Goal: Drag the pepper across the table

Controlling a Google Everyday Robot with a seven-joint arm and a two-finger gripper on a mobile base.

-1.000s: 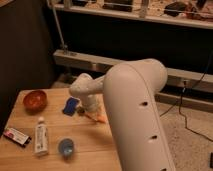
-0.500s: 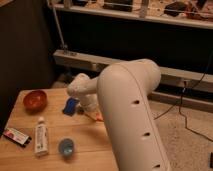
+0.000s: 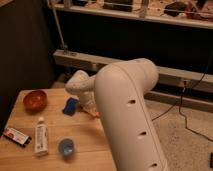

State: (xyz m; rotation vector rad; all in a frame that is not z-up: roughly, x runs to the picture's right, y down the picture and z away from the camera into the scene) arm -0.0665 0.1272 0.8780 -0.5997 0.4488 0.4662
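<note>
The pepper (image 3: 94, 114) shows only as a small orange sliver on the pale wooden table (image 3: 80, 131), right of the table's middle, mostly hidden by my arm. My gripper (image 3: 89, 104) is down at the table right above and against the pepper, just right of a flat blue piece (image 3: 71, 105). The big white arm (image 3: 125, 115) covers the gripper's right side and the table's right edge.
An orange-red bowl (image 3: 35, 99) stands at the table's back left. A white tube (image 3: 41, 136), a small blue cup (image 3: 66, 147) and a black-and-red packet (image 3: 16, 136) lie along the front left. Dark shelving and a rail stand behind the table, with speckled floor and cables to the right.
My arm has moved only slightly, covering about as much of the table as before. The gripper and the pepper have shifted slightly left, towards the blue piece. Less of the pepper shows.
</note>
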